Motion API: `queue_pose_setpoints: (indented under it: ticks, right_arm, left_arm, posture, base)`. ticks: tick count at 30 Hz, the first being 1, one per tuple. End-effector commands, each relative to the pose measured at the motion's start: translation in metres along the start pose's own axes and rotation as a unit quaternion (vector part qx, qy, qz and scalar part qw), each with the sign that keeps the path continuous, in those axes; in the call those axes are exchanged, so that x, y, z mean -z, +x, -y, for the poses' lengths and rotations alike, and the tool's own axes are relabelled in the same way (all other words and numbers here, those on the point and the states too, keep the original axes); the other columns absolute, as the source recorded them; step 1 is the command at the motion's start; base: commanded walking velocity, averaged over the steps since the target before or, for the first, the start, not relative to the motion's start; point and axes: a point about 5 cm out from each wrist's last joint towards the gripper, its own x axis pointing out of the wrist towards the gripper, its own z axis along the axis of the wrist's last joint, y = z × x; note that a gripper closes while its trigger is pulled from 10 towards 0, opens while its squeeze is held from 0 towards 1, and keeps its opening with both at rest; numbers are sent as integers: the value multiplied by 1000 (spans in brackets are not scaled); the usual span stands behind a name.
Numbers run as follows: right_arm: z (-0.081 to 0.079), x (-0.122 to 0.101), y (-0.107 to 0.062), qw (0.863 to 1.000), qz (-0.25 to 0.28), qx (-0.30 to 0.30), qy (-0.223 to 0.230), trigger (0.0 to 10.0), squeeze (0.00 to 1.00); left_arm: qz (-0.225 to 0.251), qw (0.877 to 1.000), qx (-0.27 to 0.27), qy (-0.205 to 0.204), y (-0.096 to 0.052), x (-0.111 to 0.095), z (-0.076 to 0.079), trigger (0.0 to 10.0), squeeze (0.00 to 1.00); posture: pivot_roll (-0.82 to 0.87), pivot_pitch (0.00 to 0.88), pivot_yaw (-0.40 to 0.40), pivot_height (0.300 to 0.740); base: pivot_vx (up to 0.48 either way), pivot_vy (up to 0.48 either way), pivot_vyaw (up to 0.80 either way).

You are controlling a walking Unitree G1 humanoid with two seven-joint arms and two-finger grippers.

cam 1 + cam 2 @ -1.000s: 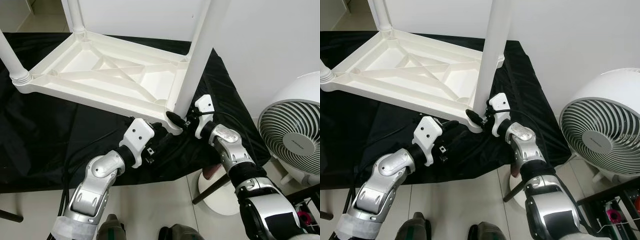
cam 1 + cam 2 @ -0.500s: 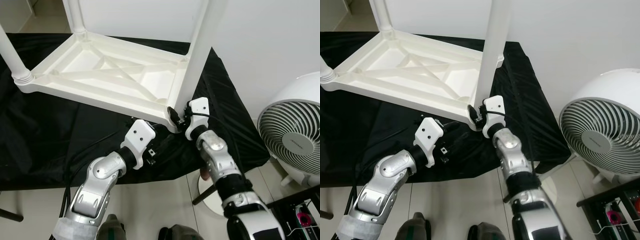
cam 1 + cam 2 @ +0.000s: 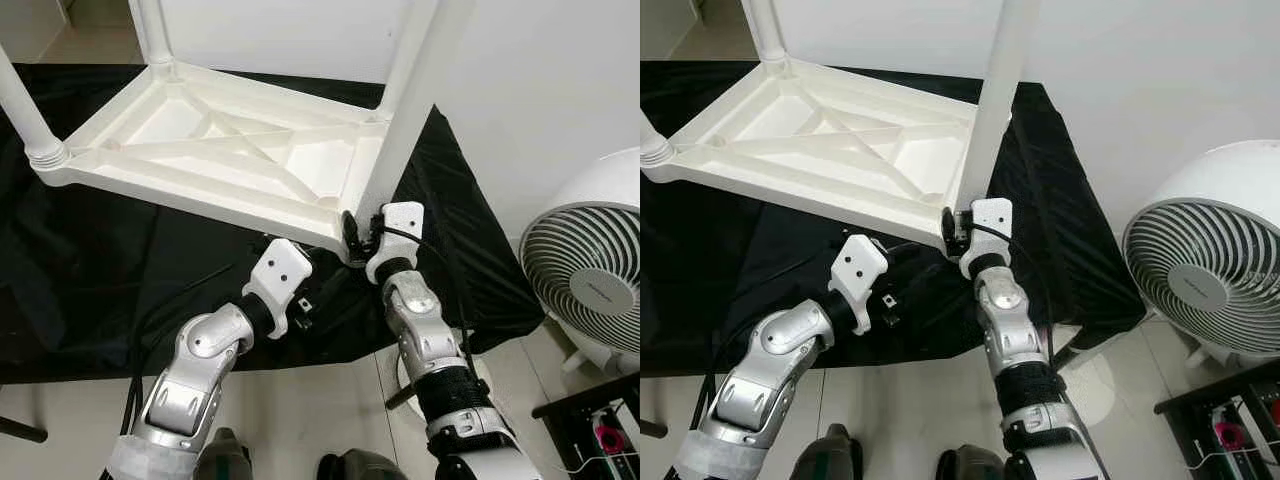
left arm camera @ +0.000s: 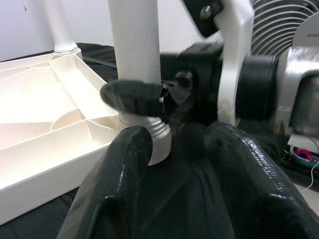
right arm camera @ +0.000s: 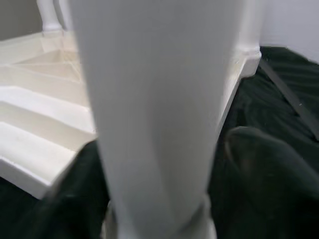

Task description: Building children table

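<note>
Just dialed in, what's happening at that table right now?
A white plastic children's table lies upside down on a black cloth, its legs pointing up. The right gripper is at the base of the near corner leg, its black fingers on either side of the leg just above the socket. The left gripper is open and sits low just in front of that same corner, not touching it. A white fan stands on the floor to the right.
</note>
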Motion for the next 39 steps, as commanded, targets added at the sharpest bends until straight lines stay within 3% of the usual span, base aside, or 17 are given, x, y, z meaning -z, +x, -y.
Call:
queue_pose_setpoints:
  ticks: [1, 3, 6, 9, 10, 11, 15, 18, 25, 30, 32, 33, 34, 35, 39]
  right_arm:
    - [5, -2, -2, 1000, 4, 2, 8, 10000, 1000]
    - [7, -5, -2, 1000, 5, -17, 9, 10000, 1000]
    - [14, -9, -2, 995, 0, -102, -5, 10000, 1000]
    - [15, -9, -2, 992, -2, -126, -20, 10000, 976]
    - [16, -9, -2, 987, -6, -158, -30, 10000, 0]
    - [16, -9, -2, 987, -6, -158, -30, 10000, 0]
    - [22, -10, -2, 957, -23, -281, -71, 10000, 0]
    - [24, -8, 1, 946, -33, -314, -74, 10000, 0]
    - [23, -10, 25, 945, -43, -314, -84, 10000, 0]
    - [21, -7, 30, 945, -55, -314, -71, 10000, 0]
    - [21, -5, 31, 945, -59, -317, -62, 9490, 0]
    - [19, -2, 30, 943, -66, -323, -50, 2275, 0]
    - [19, -2, 30, 943, -66, -323, -50, 2275, 0]
    - [18, 1, 29, 941, -70, -328, -46, 0, 0]
    - [21, 10, 24, 940, -78, -331, -39, 0, 0]
  left_arm:
    - [-1, 1000, -25, 3, 1, -2, -2, 10000, 0]
    - [-1, 1000, -26, 3, 0, -2, -2, 10000, 0]
    - [-2, 1000, -26, 4, 0, -2, -2, 10000, 0]
    - [-2, 1000, -25, 4, 0, -2, -2, 10000, 0]
    - [-3, 1000, -25, 5, 0, -1, -2, 10000, 0]
    - [-3, 1000, -25, 5, 0, -1, -2, 10000, 0]
    - [-4, 1000, -22, 7, 1, -1, -2, 10000, 0]
    - [-4, 1000, -23, 7, 1, -1, -3, 10000, 0]
    - [-1, 1000, -24, 4, 2, -3, -2, 10000, 0]
    - [0, 1000, -30, 6, 2, -4, -4, 10000, 0]
    - [0, 999, -31, 7, 1, -4, -4, 10000, 0]
    - [-1, 999, -32, 7, 1, -4, -3, 10000, 0]
    - [-1, 999, -32, 7, 1, -4, -3, 10000, 0]
    - [-3, 999, -33, 6, 0, -3, -3, 10000, 0]
    - [-11, 999, -33, 5, -3, 0, -1, 10000, 0]
  posture:
    - [61, 18, -82, 740]
    - [65, 12, -83, 740]
    - [65, 11, -81, 740]
    - [65, 11, -81, 740]
    - [63, 9, -79, 740]
    - [63, 9, -79, 740]
    - [61, 3, -74, 740]
    - [57, 0, -69, 740]
    - [71, 0, -74, 740]
    - [77, 0, -79, 740]
    - [84, 0, -85, 740]
    - [87, 1, -86, 740]
    - [87, 1, -86, 740]
    - [88, 3, -88, 740]
    - [85, 14, -91, 740]
  base:
    - [0, 0, 0]
    - [0, 0, 0]
    - [0, 0, 0]
    - [0, 0, 0]
    - [0, 0, 0]
    - [0, 0, 0]
    - [0, 0, 0]
    - [0, 0, 0]
    - [0, 0, 0]
    - [0, 0, 0]
    - [0, 0, 0]
    - [0, 0, 0]
    - [0, 0, 0]
    - [0, 0, 0]
    - [0, 0, 0]
